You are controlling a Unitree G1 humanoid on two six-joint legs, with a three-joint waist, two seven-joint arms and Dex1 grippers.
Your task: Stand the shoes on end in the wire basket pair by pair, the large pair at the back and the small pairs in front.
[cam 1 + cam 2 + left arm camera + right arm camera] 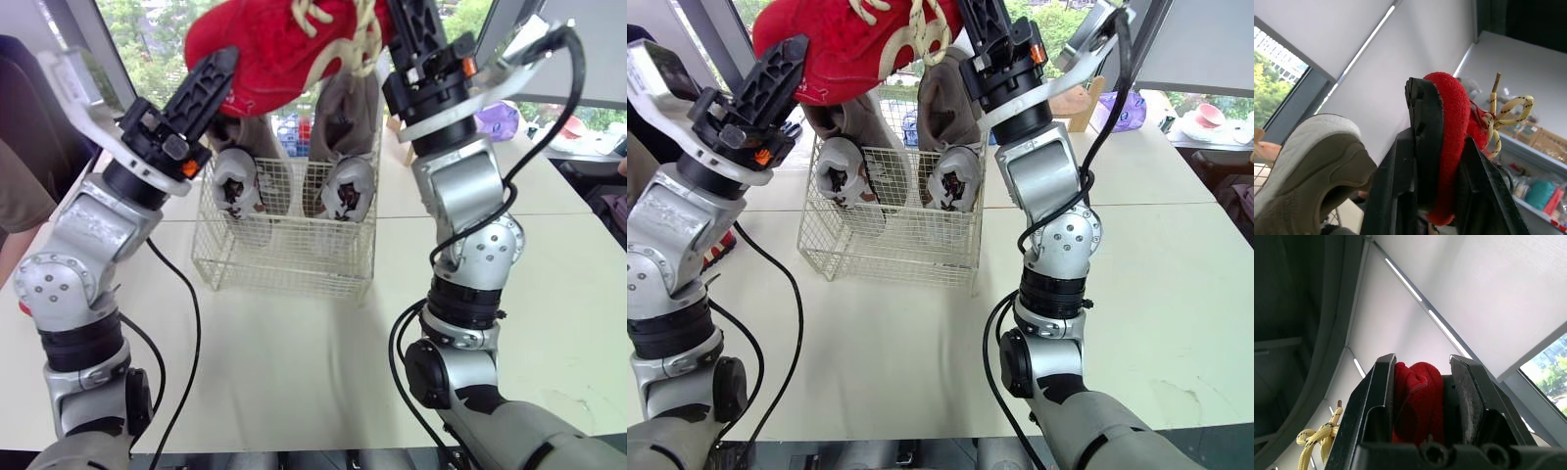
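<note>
One red shoe (pixel 260 49), fuzzy, with cream-yellow laces (pixel 358 34), hangs in the air above the wire basket (pixel 284 264), carried between both arms. The left gripper (pixel 1447 147) is clamped on one end and the right gripper (pixel 1420 382) on the other. The wrist views show, close up, the red fabric pinched between each pair of black fingers. The head views give the wider scene instead: the basket stands on the pale table (pixel 294 372), with two tall taupe shoes (pixel 343 113) at its back and two small grey shoes (pixel 235 181) upright in front.
</note>
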